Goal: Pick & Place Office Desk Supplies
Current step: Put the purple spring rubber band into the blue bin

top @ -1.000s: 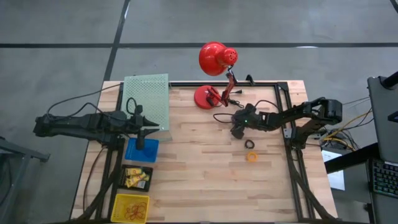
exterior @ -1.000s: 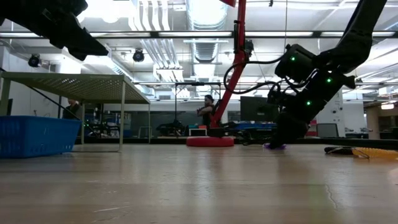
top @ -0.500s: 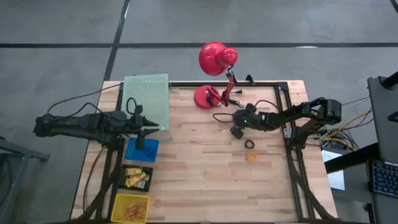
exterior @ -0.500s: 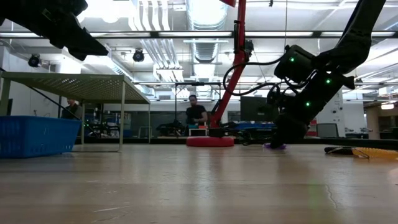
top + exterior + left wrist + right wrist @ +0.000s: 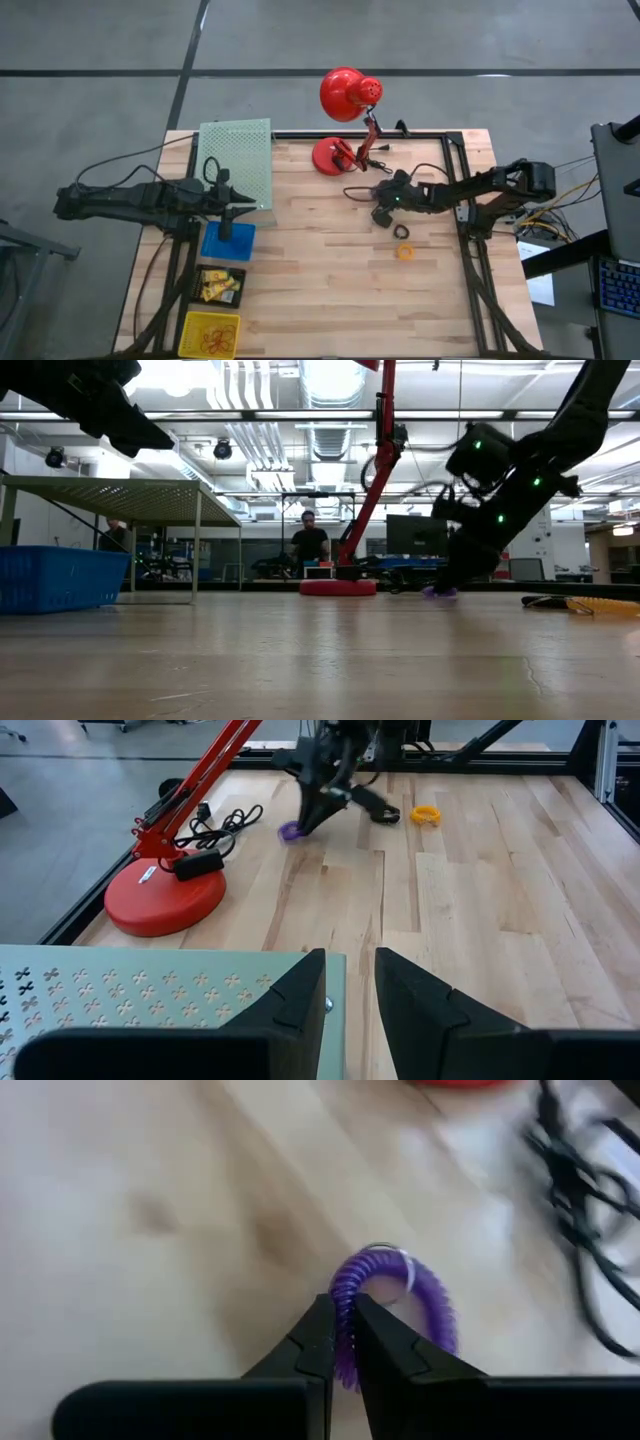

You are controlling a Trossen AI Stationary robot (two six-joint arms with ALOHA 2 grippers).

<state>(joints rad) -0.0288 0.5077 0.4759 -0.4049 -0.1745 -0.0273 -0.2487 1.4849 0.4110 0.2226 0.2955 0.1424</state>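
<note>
Right gripper (image 5: pixel 342 1342) has its jaws pinched on the purple ring (image 5: pixel 395 1310), just lifting off the worktop (image 5: pixel 320 270) near the red lamp (image 5: pixel 340 120); lamp cord (image 5: pixel 590 1210) close by, black ring (image 5: pixel 402 232) and orange ring (image 5: pixel 404 252) near. Left gripper (image 5: pixel 348 982) jaws slightly parted, empty, well apart from the lamp.

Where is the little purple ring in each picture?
High view: hidden under the right pincer, near the red lamp base.
Low view: purple ring just off the table at that pincer's tip.
Left wrist view: far off, right of the lamp's cord.
Right wrist view: centre, pinched between the fingers.
Shared landmark: the red lamp.
</note>
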